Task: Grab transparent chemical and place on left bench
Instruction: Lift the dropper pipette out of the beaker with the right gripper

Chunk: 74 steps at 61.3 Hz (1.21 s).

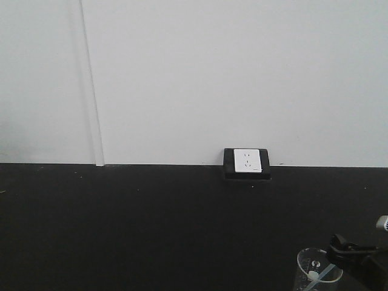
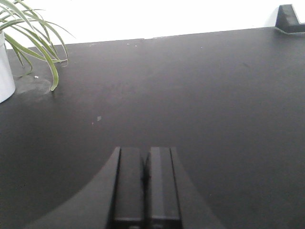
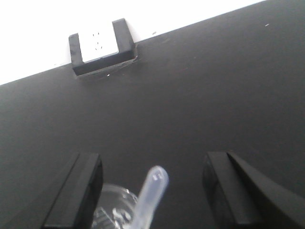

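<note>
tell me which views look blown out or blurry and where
Front view: even, flat light, but the black worktop swallows detail and the beaker is cut by the frame edge. Left wrist view: wall blown out to white, shut left claw a dark mass. Right wrist view: wall blown out too; pipette inside the open right claw is soft, too near the lens.

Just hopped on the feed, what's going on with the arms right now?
The right gripper is open and lined up around the bulb end of the clear pipette, which leans in a glass beaker on the black worktop with the wall socket. The fingers have not closed on it yet, so nothing is grabbed. The left gripper is shut and empty, over bare worktop near a potted plant.
</note>
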{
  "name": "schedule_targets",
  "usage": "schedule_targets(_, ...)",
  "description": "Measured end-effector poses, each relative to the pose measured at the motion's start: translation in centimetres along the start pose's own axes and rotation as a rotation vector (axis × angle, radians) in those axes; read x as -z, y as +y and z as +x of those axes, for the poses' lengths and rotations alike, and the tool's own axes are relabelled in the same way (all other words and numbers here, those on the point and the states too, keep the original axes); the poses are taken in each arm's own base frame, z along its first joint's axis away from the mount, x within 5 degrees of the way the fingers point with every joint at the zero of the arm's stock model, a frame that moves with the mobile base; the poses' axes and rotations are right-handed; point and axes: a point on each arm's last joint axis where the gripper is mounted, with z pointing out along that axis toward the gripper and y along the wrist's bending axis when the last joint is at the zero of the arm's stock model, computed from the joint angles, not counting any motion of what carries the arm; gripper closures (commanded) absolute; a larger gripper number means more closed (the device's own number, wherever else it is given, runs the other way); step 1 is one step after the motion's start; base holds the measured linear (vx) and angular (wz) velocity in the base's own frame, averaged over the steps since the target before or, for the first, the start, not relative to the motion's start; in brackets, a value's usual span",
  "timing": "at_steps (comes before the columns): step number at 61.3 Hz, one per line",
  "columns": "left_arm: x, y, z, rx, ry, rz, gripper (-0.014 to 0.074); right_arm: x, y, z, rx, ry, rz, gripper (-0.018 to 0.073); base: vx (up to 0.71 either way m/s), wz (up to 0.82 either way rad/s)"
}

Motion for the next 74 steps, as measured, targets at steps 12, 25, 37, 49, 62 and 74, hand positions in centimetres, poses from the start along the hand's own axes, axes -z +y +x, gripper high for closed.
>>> schedule_targets(12, 0.0, 0.0, 0.0, 0.000, 0.000, 0.000, 0.0600, -2.0, -0.1, 1.1, -0.017, 0.051, -0.007, 0.0105, 0.00, 0.00)
schedule_targets(25, 0.0, 0.0, 0.0, 0.000, 0.000, 0.000, 0.0600, -2.1, 0.0, 1.2, -0.010, 0.055, -0.012, 0.0314, 0.00, 0.00)
schedule_targets(37, 0.0, 0.0, 0.0, 0.000, 0.000, 0.000, 0.0600, -1.7, 0.4, 0.6, 0.057, 0.039, -0.045, 0.0531, 0.00, 0.00)
schedule_targets(49, 0.0, 0.0, 0.0, 0.000, 0.000, 0.000, 0.0600, 0.4, 1.5, -2.2, 0.177, -0.050, -0.102, 0.0568, 0.00, 0.00)
schedule_targets(62, 0.0, 0.0, 0.0, 0.000, 0.000, 0.000, 0.0600, 6.3, 3.3, -6.0, 0.333, -0.082, -0.138, 0.0566, 0.00, 0.00)
schedule_targets(74, 0.0, 0.0, 0.0, 0.000, 0.000, 0.000, 0.0600, 13.9, 5.2, -6.4, 0.401, -0.183, -0.243, 0.0564, 0.00, 0.00)
